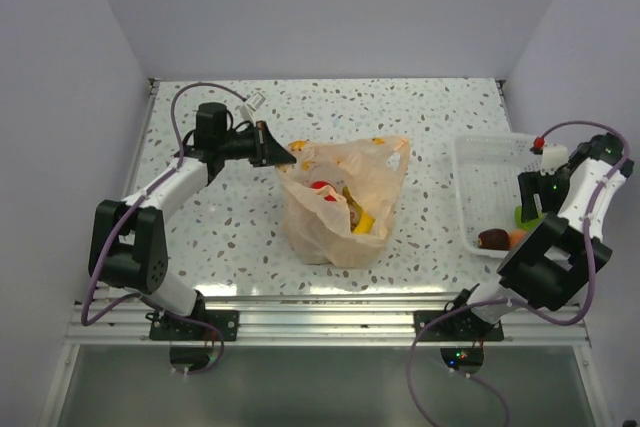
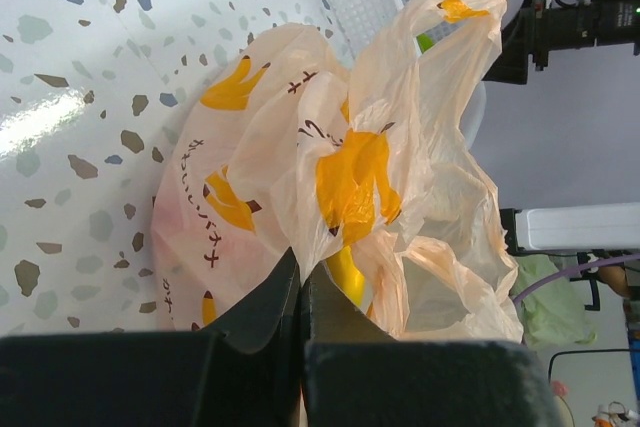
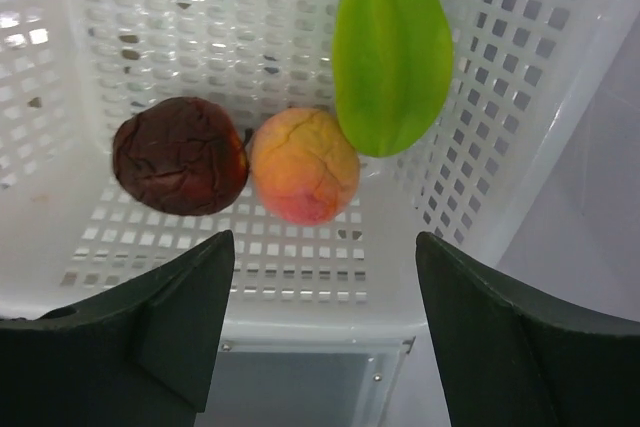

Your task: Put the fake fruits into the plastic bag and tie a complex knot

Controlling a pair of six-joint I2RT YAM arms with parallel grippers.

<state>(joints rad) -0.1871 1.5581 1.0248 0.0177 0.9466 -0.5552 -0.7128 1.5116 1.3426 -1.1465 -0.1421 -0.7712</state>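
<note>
The pale peach-orange plastic bag (image 1: 345,209) stands open mid-table, with a red fruit (image 1: 320,188) and the yellow banana bunch (image 1: 362,220) inside. My left gripper (image 1: 284,154) is shut on the bag's left handle edge (image 2: 300,212); the banana (image 2: 346,272) shows behind the plastic. My right gripper (image 3: 325,277) is open and empty above the near end of the white basket (image 1: 484,187). Below it lie a dark maroon fruit (image 3: 180,155), an orange-pink fruit (image 3: 304,165) and a green starfruit (image 3: 391,59).
The white perforated basket (image 3: 200,37) stands at the table's right side, against the right wall. Side and back walls enclose the speckled table (image 1: 220,217). A metal rail runs along the near edge.
</note>
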